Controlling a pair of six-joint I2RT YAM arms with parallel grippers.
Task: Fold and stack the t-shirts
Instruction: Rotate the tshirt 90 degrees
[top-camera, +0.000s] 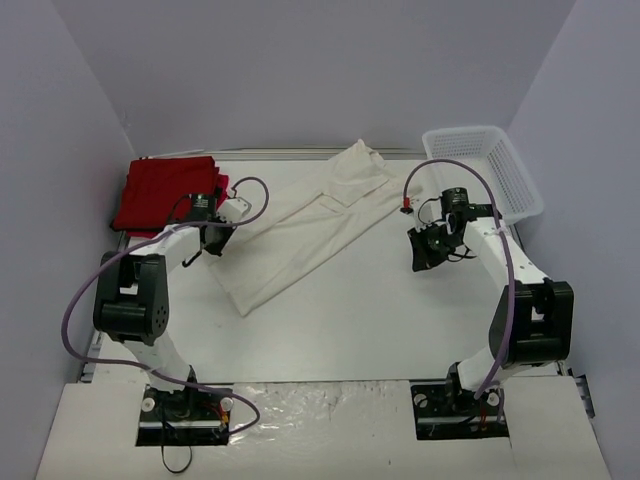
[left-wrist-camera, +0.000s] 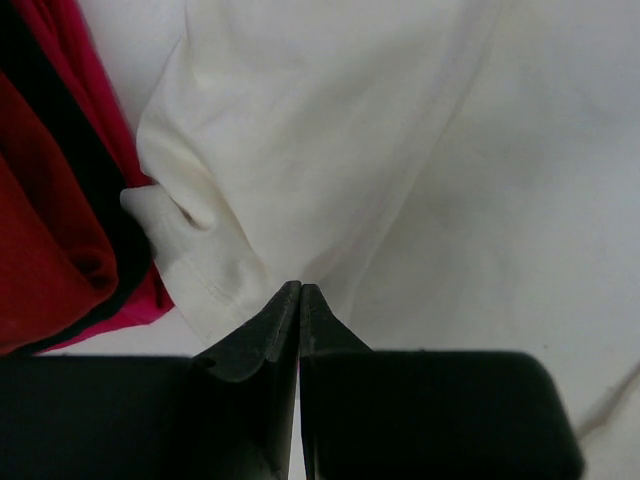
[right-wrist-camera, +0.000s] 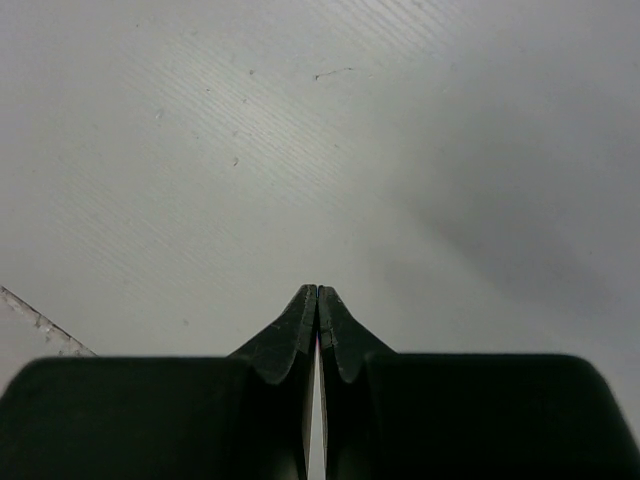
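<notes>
The cream shirt (top-camera: 300, 230) lies flat on the table (top-camera: 330, 330), toward the left and far side. It is stretched out in a long slant, from the near left up to the far right. Its collar end points to the far side.

The left claw (left-wrist-camera: 300, 288) is at the shirt's left edge. Its two fingers are pressed tight together, right on the thick hem at a corner of the cloth, so it looks like it is pinching the shirt there. The rest of the shirt spreads away from this claw, ahead of it and to the right.

The right claw (right-wrist-camera: 317, 290) is squeezed shut too, but it holds nothing. It hangs over bare table off the shirt's right side, not touching it. So the left arm is the one on the cloth.

Just beside the pinched corner is the red pile (top-camera: 165, 195), in the far left corner.

Counting: one cream shirt, one red pile - I cannot tell how many shirts are in it - one white basket (top-camera: 500, 180) at the far right, and two claws.
</notes>
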